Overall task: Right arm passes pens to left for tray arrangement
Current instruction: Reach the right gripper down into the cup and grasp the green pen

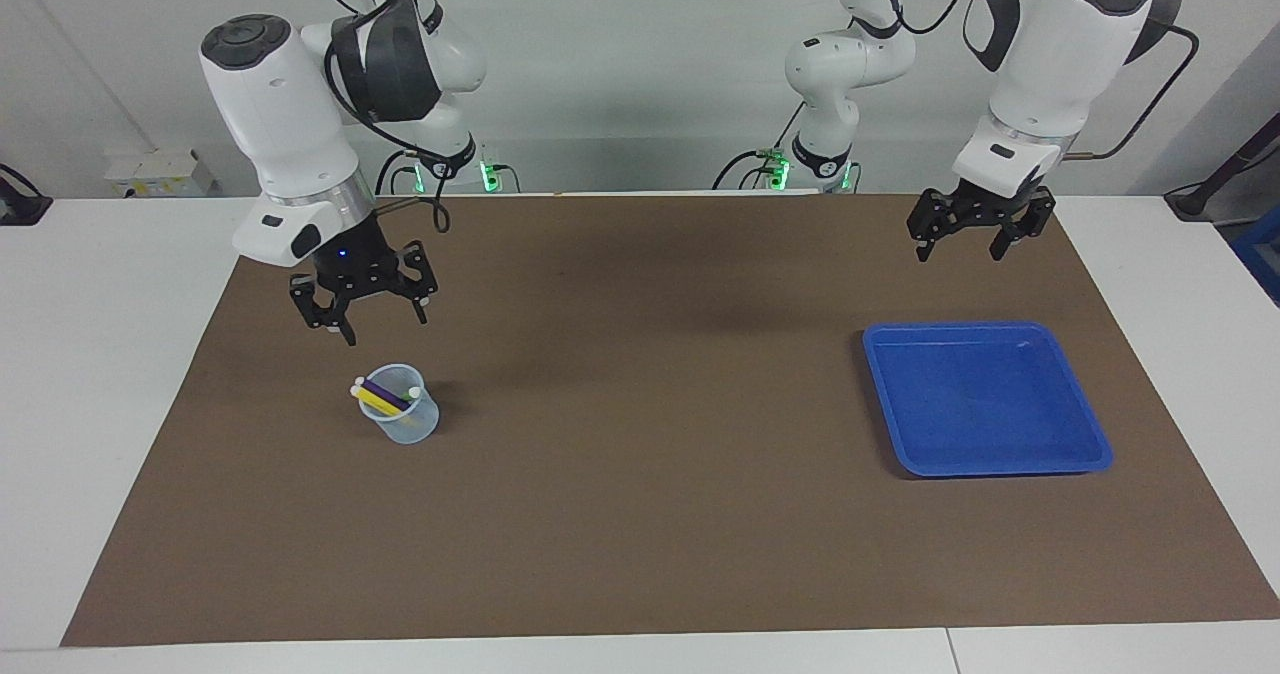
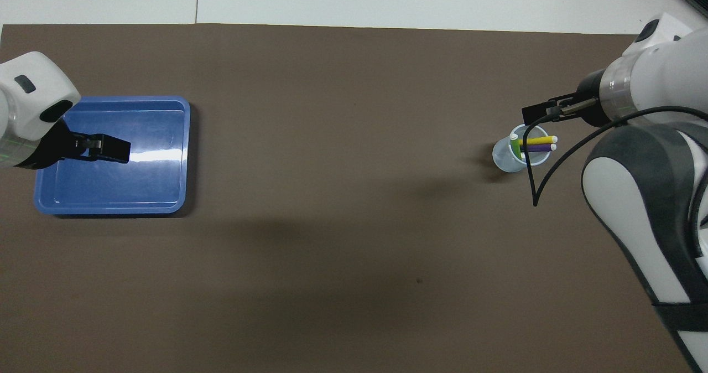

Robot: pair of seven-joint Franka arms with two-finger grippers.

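Brown matting covered the table between white margins, bare along the lower part of the facing view. At mid-height, the clear cup stood left of centre with all three pens leaning inside, and the blue tray sat at the right, holding nothing. Just above the cup, the right gripper hung tilted down, fingers spread apart and gripping nothing. Judging by that, the first pickup was underway; next it must drop onto one pen and pinch it. At upper right, the left gripper waited, fingers apart, empty.
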